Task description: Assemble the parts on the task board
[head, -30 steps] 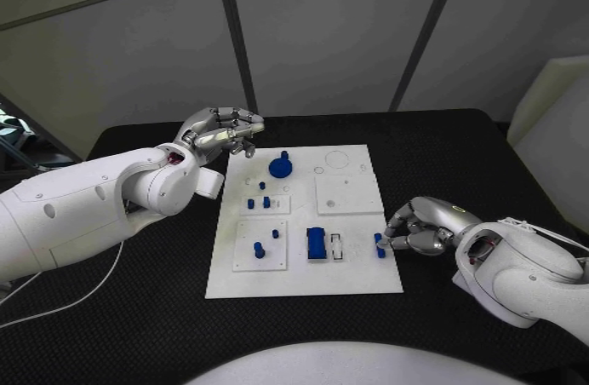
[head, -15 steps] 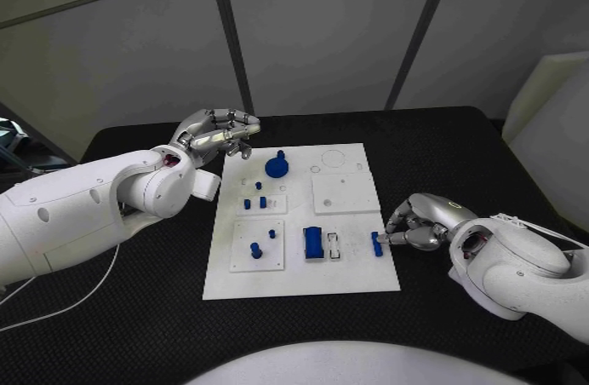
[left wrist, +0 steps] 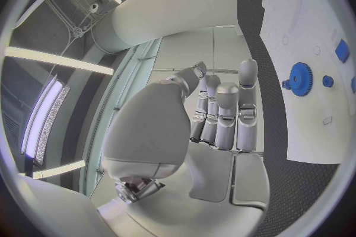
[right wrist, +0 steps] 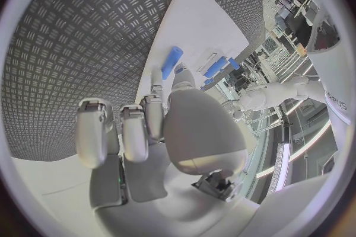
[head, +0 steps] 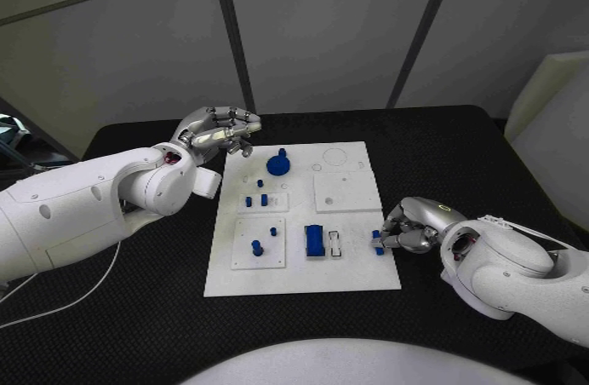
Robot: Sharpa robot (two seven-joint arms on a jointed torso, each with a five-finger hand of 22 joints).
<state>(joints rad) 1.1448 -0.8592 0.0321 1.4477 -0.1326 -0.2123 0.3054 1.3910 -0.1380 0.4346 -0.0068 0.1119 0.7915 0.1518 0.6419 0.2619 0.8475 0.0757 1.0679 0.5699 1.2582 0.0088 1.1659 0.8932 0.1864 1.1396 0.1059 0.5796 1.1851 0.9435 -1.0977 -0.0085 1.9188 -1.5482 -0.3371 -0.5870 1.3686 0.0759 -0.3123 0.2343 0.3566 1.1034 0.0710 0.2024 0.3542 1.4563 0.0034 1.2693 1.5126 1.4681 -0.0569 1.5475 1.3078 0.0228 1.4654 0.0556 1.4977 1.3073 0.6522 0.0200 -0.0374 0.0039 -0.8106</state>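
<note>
The white task board (head: 350,193) lies in the middle of the black table. On it are a blue gear (head: 280,163), a blue block (head: 316,241) and small blue pegs (head: 255,202). My right hand (head: 408,227) sits at the board's right edge with its fingers curled. Its fingertips close on the middle of a small blue piece (head: 378,243), which lies flat on the board (right wrist: 200,18). In the right wrist view the same piece (right wrist: 172,62) lies just past the hand's fingertips (right wrist: 183,75). My left hand (head: 221,132) hovers off the board's far left corner, fingers curled in on nothing; the left wrist view shows the gear (left wrist: 300,79) beyond it.
A raised white square plate sits on the board's right half, and another (head: 260,244) holds a peg at the near left. Black table (head: 466,155) surrounds the board on all sides. A thin white cable (head: 74,295) trails over the table's left part.
My right forearm has shifted slightly toward the board while its fingertips stay at the small blue piece. The left hand keeps its place.
</note>
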